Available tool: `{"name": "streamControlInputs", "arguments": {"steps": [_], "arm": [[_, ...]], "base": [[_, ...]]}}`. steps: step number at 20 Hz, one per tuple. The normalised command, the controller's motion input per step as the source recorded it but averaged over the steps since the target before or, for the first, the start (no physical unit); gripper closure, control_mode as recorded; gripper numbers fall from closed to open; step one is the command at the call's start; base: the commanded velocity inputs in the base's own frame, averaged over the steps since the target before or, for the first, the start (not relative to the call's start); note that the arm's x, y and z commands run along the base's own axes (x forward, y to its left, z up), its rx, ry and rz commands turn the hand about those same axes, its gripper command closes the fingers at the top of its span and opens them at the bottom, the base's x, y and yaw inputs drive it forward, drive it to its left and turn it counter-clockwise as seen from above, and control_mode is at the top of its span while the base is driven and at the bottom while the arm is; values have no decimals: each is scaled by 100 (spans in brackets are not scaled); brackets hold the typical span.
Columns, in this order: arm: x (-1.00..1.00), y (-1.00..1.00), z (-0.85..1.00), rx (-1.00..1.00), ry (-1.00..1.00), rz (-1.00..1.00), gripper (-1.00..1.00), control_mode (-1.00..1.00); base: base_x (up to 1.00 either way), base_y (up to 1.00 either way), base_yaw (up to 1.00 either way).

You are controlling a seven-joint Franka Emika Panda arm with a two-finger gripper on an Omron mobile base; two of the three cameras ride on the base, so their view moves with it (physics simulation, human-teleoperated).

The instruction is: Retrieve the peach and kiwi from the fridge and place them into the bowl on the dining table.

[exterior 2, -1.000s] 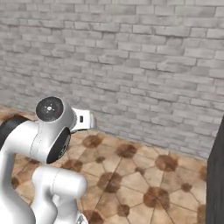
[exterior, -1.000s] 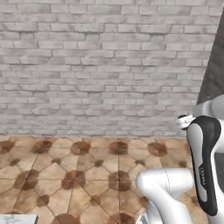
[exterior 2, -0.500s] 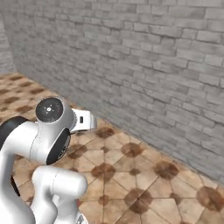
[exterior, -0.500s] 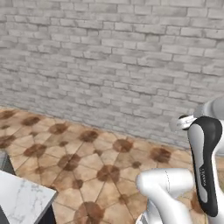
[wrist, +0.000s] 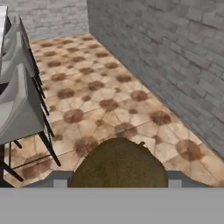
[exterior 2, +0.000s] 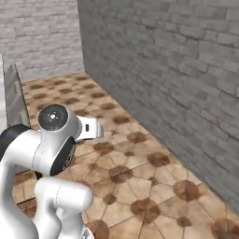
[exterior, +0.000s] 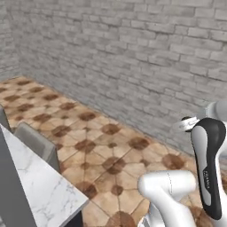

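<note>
In the hand view the kiwi (wrist: 119, 164), a round brown-olive fruit, sits between my gripper's (wrist: 118, 178) two grey fingertips (wrist: 61, 178), which are shut on it. The arm is folded high above the tiled floor, its hand (exterior 2: 91, 129) pointing toward the brick wall. A corner of the white marble dining table (exterior: 40, 190) juts in at the lower left of the left base view. The peach, the fridge and the bowl are out of view.
Grey stools (wrist: 17, 100) stand in a row along the table's side, one stool back (exterior: 37, 144) right beside the marble corner. A grey brick wall (exterior: 133, 57) runs along the far side. Brown patterned floor tiles (exterior 2: 154, 186) lie open between wall and table.
The whole picture has swept sideways as the base turns: the wall now runs at an angle, and the table corner and stools have come into view. The arm keeps its pose, kiwi still gripped.
</note>
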Motion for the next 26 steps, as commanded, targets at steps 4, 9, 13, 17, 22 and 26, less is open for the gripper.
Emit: {"name": "streamControlInputs", "arguments": {"steps": [4,9,13,17,22,26], "arm": [[0,0,0,0,0,0,100,100],[0,0,0,0,0,0,100,100],[0,0,0,0,0,0,100,100],[0,0,0,0,0,0,100,100],[0,0,0,0,0,0,100,100],[0,0,0,0,0,0,100,100]], "base": [[86,13,54],[90,9,51],[82,2,50],[66,0,49],[59,0,49],[63,0,49]]}}
